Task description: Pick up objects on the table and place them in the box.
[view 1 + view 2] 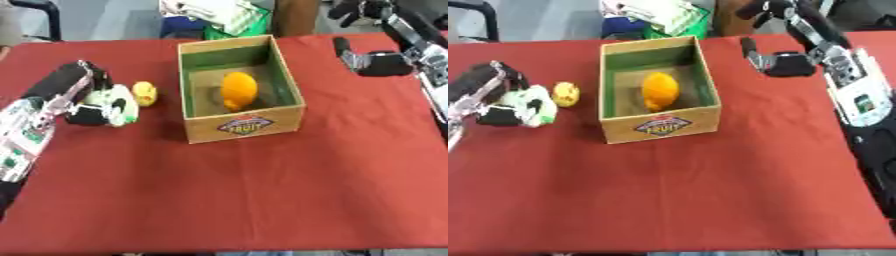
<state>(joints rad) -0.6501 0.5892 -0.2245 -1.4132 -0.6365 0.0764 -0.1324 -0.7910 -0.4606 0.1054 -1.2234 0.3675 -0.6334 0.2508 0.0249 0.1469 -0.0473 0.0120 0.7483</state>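
Table: the red table (262,200) carries everything; most of its cloth lies bare on the near side of both hands.
Box: the cardboard box (243,127) stands open-topped between the two hands, just beyond the left fingers' reach and well apart from the right fingers; its near wall bears a printed label.
Orange fruit: the orange fruit (238,90) already lies inside the box, on its floor — nothing grips it.
Left hand: the left hand (98,102) has its fingers curled round a white and green object (122,106), which sits inside the curl; I cannot tell whether it touches the cloth.
Right hand: the right hand (785,62) hovers beside the box's far right corner, fingers bent inward and apparently holding nothing — no task thing lies within them.
Yellow piece: a small yellow object (144,93) lies just past the left fingertips, between them and the box wall, apart from both.
Risk, carry: as I judge it, the held object could catch the box's near-left rim if carried across too low, tipping or shoving the box.
Risk, neighbour: the sweeping fingers could also knock the yellow piece away, since it sits directly on the path to the box.
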